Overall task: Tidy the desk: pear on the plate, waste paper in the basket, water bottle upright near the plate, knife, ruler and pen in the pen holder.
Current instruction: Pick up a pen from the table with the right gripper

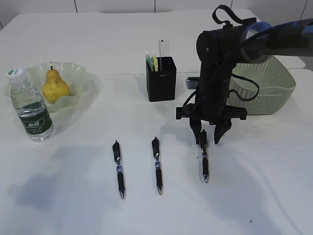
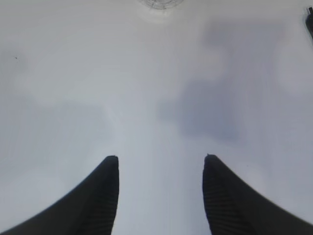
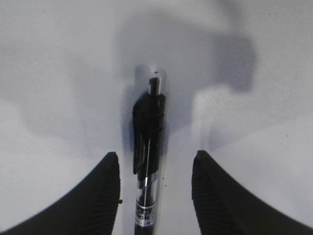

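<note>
Beside the square black plastic pen holder, which holds a clear ruler and pale sticks, the right gripper straddles a glossy black pen, jaws apart and not gripping. Left of the holder, a yellow pear sits in the ruffled translucent green plate, a clear labelled water bottle upright nearby. The left gripper hangs open over bare white tabletop, holding nothing.

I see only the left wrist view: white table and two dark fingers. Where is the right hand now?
Observer: The right hand hangs over the rightmost of three black click pens lying on the white table.
Operator: Is that pen gripped?
Observer: No. In the right wrist view the pen lies between the open fingers, with gaps on both sides.
Operator: Is the yellow pear placed?
Observer: Yes, the yellow pear sits in the pale green wavy-rimmed plate.
</note>
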